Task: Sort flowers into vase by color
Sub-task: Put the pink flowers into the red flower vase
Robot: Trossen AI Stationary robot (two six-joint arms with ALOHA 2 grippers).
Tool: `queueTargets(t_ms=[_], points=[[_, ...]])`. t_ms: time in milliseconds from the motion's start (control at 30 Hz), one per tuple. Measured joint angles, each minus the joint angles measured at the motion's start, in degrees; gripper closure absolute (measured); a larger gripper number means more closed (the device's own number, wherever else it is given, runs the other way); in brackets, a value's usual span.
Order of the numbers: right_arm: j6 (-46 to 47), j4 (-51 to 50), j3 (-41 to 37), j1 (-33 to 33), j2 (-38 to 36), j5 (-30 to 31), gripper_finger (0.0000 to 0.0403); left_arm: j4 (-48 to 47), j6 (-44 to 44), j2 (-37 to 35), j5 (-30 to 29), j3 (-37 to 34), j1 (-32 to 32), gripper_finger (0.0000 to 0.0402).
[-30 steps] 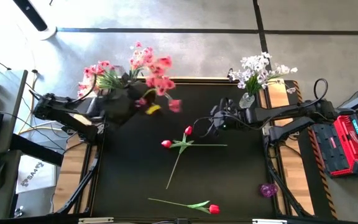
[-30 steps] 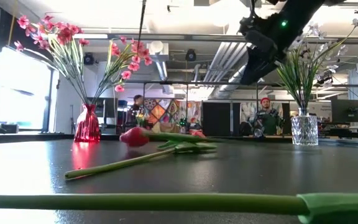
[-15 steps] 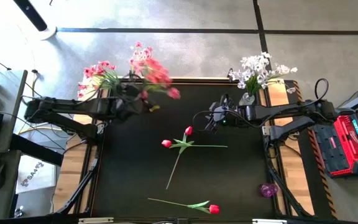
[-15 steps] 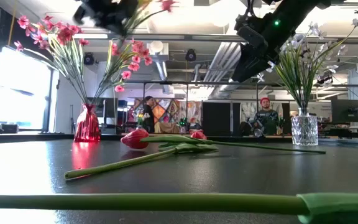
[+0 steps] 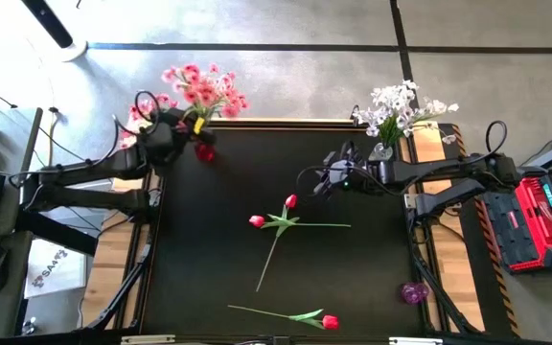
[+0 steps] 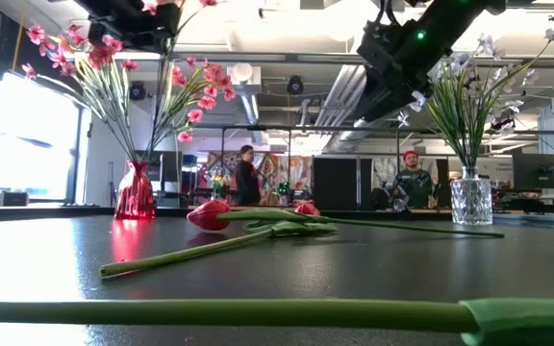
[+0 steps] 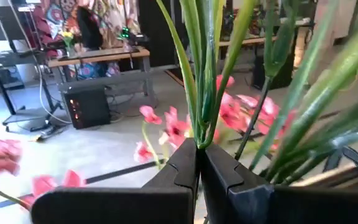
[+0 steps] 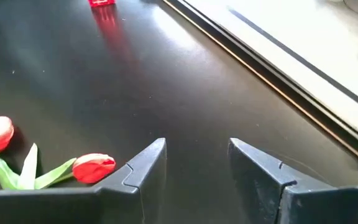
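my left tool (image 5: pixel 182 129) was clamped shut on a pink spray (image 7: pixel 199 74), its green stems pinched between the two fingers (image 7: pixel 185 168) and its blossoms (image 5: pixel 199 88) fanned out past the far left corner of the desk (image 5: pixel 218 249). the red vase (image 6: pixel 135 192) stood just beside that tool, already carrying pink sprays. to finish this step well, i judged the stem ends had to hang straight above the vase mouth (i could not see those ends or the mouth clearly), then go down slowly so the new stems slid between the old ones without tipping the vase. my right tool (image 8: pixel 194 165) hung part open and empty over the far middle of the desk, near the white spray (image 5: pixel 401 105) in its clear vase (image 6: pixel 471 200). two red tulips (image 5: pixel 281 216) lay crossed mid-desk, and a third tulip (image 5: pixel 329 322) lay at the near edge.
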Motion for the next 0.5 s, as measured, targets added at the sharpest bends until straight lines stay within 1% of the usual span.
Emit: queueTargets(t_ms=[233, 367, 500], points=[[1.3, -0.1, 0.0, 0.0, 0.0, -0.2, 0.0242, 0.0, -1.3, -1.1, 2.9, 0.0, 5.1, 0.0401], [1.4, -0.2, 0.0, 0.0, 0.0, -0.2, 0.0242, -0.6, -1.6, -1.0, 4.5, 0.0, 6.4, 0.0401], [1.4, -0.2, 0.0, 0.0, 0.0, -0.2, 0.0242, -0.8, -2.8, -1.1, 4.5, 0.1, 6.7, 0.0401]])
